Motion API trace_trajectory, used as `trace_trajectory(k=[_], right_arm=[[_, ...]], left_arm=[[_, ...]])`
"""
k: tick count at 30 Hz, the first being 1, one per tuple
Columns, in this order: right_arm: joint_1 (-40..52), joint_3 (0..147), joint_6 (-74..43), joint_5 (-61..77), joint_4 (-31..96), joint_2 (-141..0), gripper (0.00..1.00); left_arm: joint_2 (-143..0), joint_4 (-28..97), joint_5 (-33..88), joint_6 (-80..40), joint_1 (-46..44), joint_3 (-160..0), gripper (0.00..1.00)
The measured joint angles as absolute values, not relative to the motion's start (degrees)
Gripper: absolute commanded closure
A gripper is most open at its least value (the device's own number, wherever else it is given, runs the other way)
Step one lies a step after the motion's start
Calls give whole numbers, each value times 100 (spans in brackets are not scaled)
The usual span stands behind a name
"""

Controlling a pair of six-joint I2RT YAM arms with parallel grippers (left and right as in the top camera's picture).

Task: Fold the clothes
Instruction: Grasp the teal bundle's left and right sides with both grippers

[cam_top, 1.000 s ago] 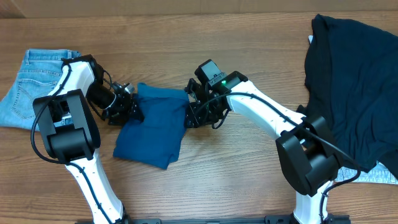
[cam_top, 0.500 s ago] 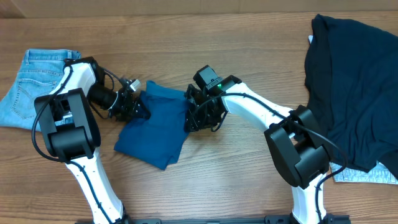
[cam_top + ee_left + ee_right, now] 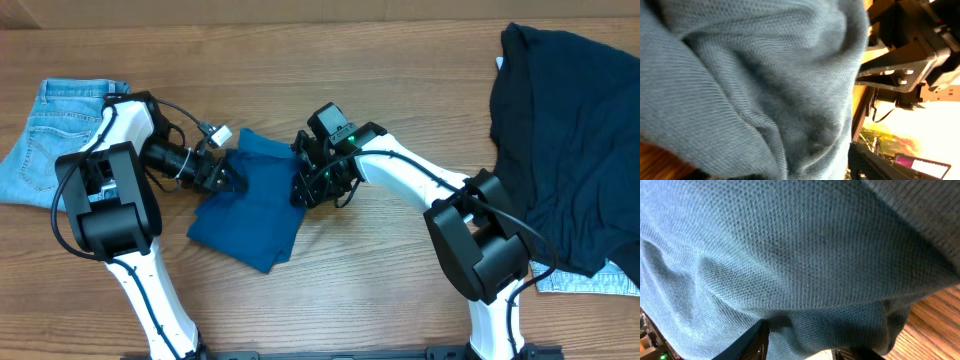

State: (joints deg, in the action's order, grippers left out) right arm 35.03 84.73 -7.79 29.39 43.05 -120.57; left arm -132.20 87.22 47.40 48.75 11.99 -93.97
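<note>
The left claw has edged toward the right one over the last second, and the mid-blue jersey top (image 3: 250, 212) between them has bunched up narrower, its upper left corner shifted to the right.

We count three garments on the wooden table (image 3: 350, 60). The mid-blue top lies crumpled at the middle. One pair of small light-blue denim jeans (image 3: 50, 135) lies flat at the far left. One large dark navy garment (image 3: 570, 130) is spread over the right end, with a strip of pale cloth (image 3: 596, 285) showing under its lower edge.

We count two arms, one at each side of the top. The left gripper (image 3: 226, 178) sits against the top's left edge. The right gripper (image 3: 303, 188) sits against its right edge, where the fabric is rucked up.

Both wrist views are almost filled by close blue knit (image 3: 740, 75) (image 3: 790, 255), draped right over the cameras. Both claws are part open. The jeans and the navy garment lie well apart from both claws.
</note>
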Motion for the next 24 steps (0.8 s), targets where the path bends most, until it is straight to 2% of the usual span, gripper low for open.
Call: trace_trajectory(k=[3,8,13,14,15,17,18,24], right_arm=[[3503,8473,-781,2936,4303,-12057,56],[3503,8473,-784,2939,4303,-12057,56],[3522,8473,-784,2939,4311,-12057,56],[3529,8473,-784,2941,4311,-12057,57],[3531,8473,-786,2939,4311,-12057,57],[3531,8473,-786,2939,4313,-12057,57],[3533,8473,-788,2939,4311,-12057,57],[3533,8473,-786,2939,4309,-12057,59]], left_arm=[[-13220,8722,4781,5011,1199,-9397,24],[-13225,8621,4779,5105,1197,-9338,25],[-13183,7756,4639,4663,1013,-8892,24],[-13141,7662,4644,4532,1009,-8831,27],[-13109,7605,4648,4460,1009,-8790,35],[-13054,7474,4617,4292,993,-8713,67],[-13054,7363,4530,4200,969,-8670,75],[-13089,7358,4425,3966,897,-8621,94]])
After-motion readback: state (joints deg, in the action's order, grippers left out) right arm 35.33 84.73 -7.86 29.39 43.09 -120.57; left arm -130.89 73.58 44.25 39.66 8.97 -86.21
